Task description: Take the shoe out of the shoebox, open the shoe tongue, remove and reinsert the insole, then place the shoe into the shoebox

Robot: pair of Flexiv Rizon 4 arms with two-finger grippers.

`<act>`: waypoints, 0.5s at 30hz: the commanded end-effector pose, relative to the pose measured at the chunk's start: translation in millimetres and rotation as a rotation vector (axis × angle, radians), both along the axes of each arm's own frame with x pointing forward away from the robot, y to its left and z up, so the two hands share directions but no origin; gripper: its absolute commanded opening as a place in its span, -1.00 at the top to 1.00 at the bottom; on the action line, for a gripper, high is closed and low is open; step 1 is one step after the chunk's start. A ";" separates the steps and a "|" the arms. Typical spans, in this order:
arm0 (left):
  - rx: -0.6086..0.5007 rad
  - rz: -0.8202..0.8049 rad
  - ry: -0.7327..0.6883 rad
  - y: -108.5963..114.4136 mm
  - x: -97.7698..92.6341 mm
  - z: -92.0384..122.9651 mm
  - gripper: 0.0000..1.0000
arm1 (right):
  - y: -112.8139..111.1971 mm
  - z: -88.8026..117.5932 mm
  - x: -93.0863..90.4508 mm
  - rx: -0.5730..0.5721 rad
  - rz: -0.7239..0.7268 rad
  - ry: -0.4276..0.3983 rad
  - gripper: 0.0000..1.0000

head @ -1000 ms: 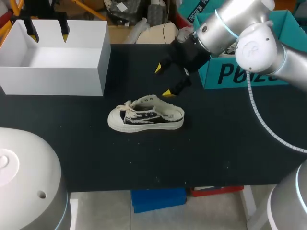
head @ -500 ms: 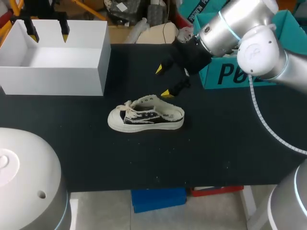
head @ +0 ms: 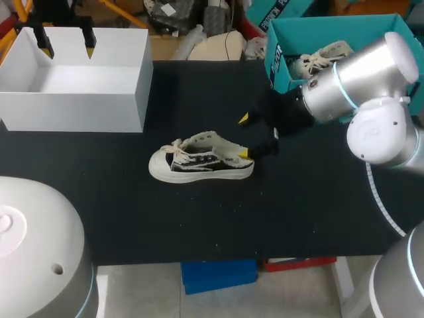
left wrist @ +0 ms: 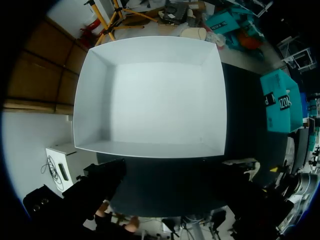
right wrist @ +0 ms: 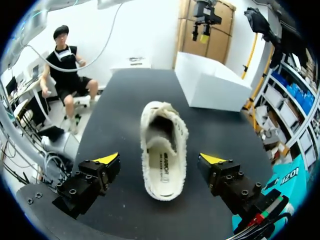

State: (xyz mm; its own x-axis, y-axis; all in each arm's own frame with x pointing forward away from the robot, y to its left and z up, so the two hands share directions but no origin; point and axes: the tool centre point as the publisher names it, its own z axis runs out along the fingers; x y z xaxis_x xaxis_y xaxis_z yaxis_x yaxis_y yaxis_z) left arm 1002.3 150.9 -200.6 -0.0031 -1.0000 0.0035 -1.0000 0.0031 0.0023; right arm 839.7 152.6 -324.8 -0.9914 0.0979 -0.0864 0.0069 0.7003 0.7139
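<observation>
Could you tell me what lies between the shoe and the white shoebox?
Nothing: in the head view the stretch between the shoe and the white shoebox is bare black table, and the right wrist view agrees.

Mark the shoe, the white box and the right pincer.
shoe (head: 202, 162): head view, on its side panel.
white box (head: 73, 111): head view, on its front wall.
right pincer (head: 245, 136): head view, midway between its yellow tips.
</observation>
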 end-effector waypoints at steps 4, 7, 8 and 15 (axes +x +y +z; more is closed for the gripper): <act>0.002 0.002 0.001 -0.6 -0.6 0.7 -1.00 | -4.9 -31.5 8.3 0.095 -0.017 -0.039 -1.00; 0.002 0.002 0.001 -0.6 -0.6 0.7 -1.00 | -6.4 -41.4 13.2 0.120 -0.006 -0.025 -1.00; 0.002 0.002 0.001 -0.6 -0.6 0.7 -1.00 | -7.1 -44.4 14.5 0.125 -0.001 -0.021 -1.00; 0.002 0.002 0.001 -0.6 -0.6 0.7 -1.00 | -9.4 -60.9 19.0 0.156 0.011 0.005 -1.00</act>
State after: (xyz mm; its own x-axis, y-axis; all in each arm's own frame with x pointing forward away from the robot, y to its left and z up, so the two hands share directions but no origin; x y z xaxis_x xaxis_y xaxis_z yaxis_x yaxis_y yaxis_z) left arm 1002.3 151.0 -200.6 -0.0031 -1.0000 0.0035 -1.0000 0.0031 0.0023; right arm 853.9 141.4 -377.7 -0.9919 0.1054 -0.0713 0.0071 0.6049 0.7963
